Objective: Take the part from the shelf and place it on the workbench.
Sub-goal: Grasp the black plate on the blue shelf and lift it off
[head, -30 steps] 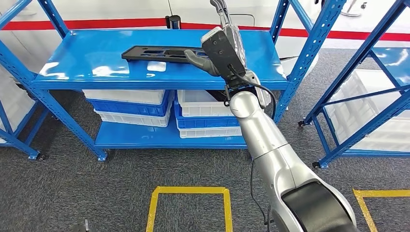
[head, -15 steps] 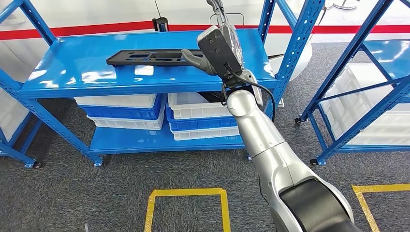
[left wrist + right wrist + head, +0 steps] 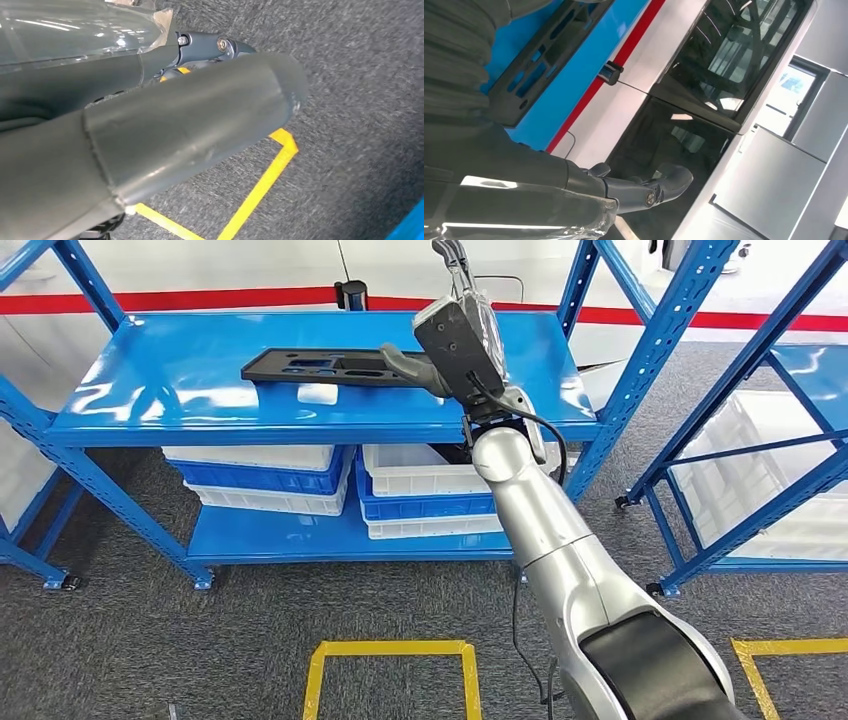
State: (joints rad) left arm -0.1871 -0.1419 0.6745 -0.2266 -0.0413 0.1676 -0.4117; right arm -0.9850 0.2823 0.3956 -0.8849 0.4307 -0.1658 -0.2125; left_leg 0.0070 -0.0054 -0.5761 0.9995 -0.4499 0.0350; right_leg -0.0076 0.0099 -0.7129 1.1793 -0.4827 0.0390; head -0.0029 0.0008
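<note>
One flat black part [image 3: 325,367], a long plate pierced with several cutouts, is seen lying on the top board of a blue shelf [image 3: 150,390] in the head view. The right hand [image 3: 440,345] is raised over the shelf's top board at the near end of the part; its grey thumb [image 3: 405,362] is laid on that end of the plate, while its darker fingers [image 3: 455,265] are stretched upward, away from the part. The plate is not gripped, since the hand is held open. In the right wrist view the part [image 3: 544,55] is seen against the blue board just beside the ribbed grey cover, and the dark fingers [image 3: 644,187] are held out straight with nothing between them. The left hand [image 3: 165,130] is hung low over the grey carpet [image 3: 360,75], above one corner of a yellow taped floor marking [image 3: 270,165]; whether its fingers are spread or curled cannot be told, as they are hidden behind the thumb. On the shelf's lower board two stacks of white and blue crates [image 3: 265,475] are stored side by side. A second blue rack [image 3: 760,440] holding white crates is stood to the right, and two yellow taped floor outlines [image 3: 390,650] are marked on the carpet in front.
</note>
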